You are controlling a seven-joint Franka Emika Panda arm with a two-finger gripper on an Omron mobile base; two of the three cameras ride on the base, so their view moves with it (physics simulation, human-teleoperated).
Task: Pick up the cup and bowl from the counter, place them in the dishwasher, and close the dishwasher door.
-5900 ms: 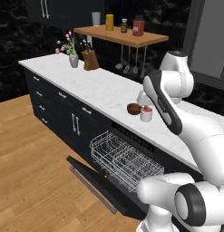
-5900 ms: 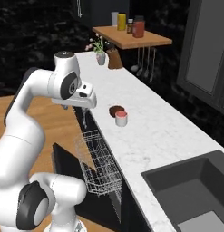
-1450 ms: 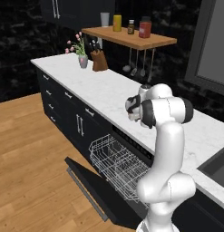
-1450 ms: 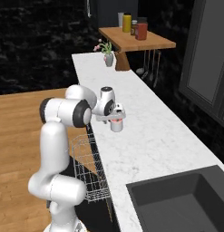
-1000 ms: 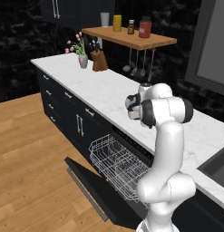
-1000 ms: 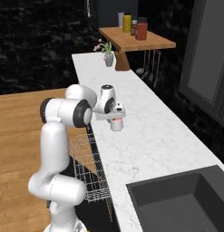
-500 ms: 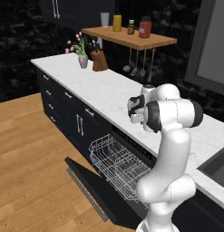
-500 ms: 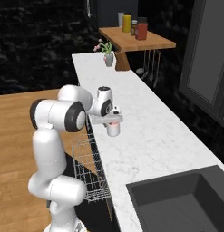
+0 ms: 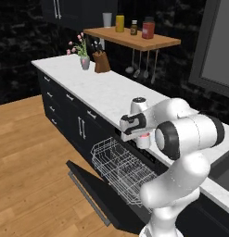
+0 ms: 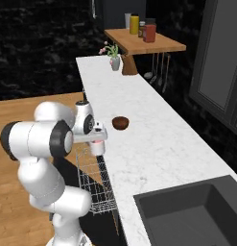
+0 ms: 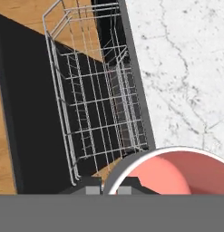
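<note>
One of the two dishes is in hand: the gripper (image 10: 97, 142) is pinched on the cup (image 10: 97, 146), holding it upright just past the front edge of the counter (image 10: 153, 144), above the pulled-out wire rack (image 9: 121, 169) of the dishwasher (image 11: 106, 59). From the hand view the cup's coral top (image 11: 177, 174) sits beside the rack, not yet over it. The bowl (image 10: 120, 123) rests on the marble, near the edge. The dishwasher door (image 9: 95, 196) lies dropped open. I judge roughly a quarter done: cup to set down, bowl to fetch, door to shut.
</note>
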